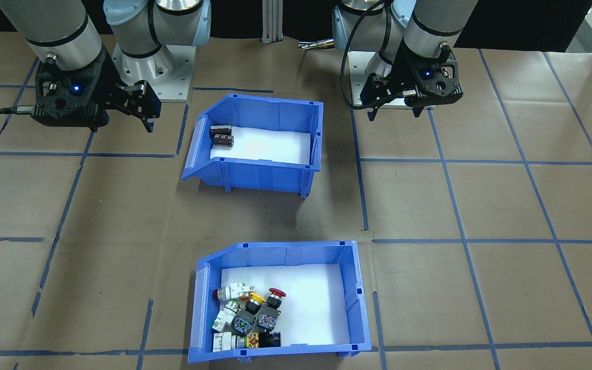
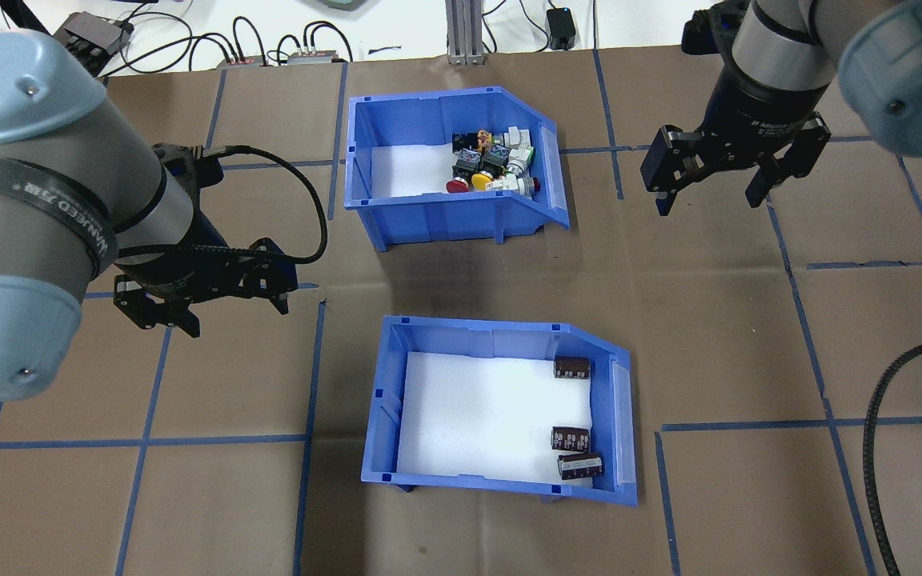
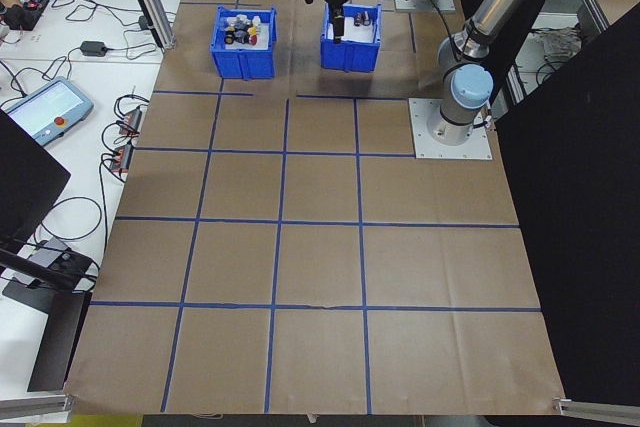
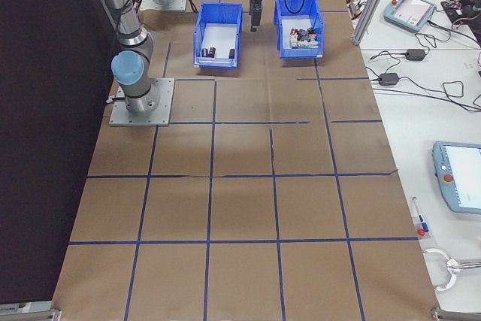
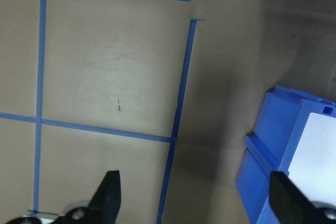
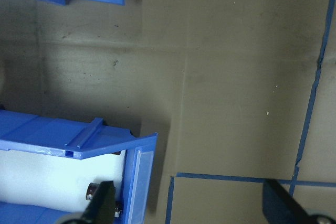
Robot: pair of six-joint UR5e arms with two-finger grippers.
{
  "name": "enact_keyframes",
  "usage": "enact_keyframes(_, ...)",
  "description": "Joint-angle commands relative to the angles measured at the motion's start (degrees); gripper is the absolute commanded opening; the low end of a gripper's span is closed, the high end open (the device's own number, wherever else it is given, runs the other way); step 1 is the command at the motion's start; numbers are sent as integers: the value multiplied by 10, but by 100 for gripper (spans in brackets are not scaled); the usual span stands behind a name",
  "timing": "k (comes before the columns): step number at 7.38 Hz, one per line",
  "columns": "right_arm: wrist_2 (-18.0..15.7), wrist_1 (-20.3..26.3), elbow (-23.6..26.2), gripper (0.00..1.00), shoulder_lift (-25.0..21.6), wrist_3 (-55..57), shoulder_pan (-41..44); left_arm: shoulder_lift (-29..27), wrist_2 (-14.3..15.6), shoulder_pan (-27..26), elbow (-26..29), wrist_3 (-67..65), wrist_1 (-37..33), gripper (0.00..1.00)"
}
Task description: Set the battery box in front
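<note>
Battery box (image 2: 501,412) sitting on the table's robot-side half, three dark cells (image 2: 573,442) bunched by its sloped lip, switch bin (image 2: 449,168) beyond toward the operators' edge. Left gripper (image 2: 205,300) hovering just off its plain wall, jaws spread, empty. Right gripper (image 2: 729,164) well apart, likewise agape. Best pinching a side wall squarely, probably low, then sliding without tipping cells.

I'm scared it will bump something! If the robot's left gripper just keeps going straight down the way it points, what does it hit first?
Most likely just the bare brown table paper. The left gripper points down at it, fingers spread, and the battery box sits off to one side, though its edge looks close.
</note>
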Motion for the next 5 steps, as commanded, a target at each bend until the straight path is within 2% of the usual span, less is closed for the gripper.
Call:
enact_keyframes(1, 3, 1, -78, 100, 59, -97, 31, 15, -52, -19, -30, -155, 0, 100)
enact_keyframes(2, 3, 2, -110, 100, 93, -135, 60, 24, -59, -38, -51, -223, 0, 100)
enact_keyframes(5, -4, -3, -169, 100, 168, -292, 127, 32, -59, -129, -78, -546, 3, 100)
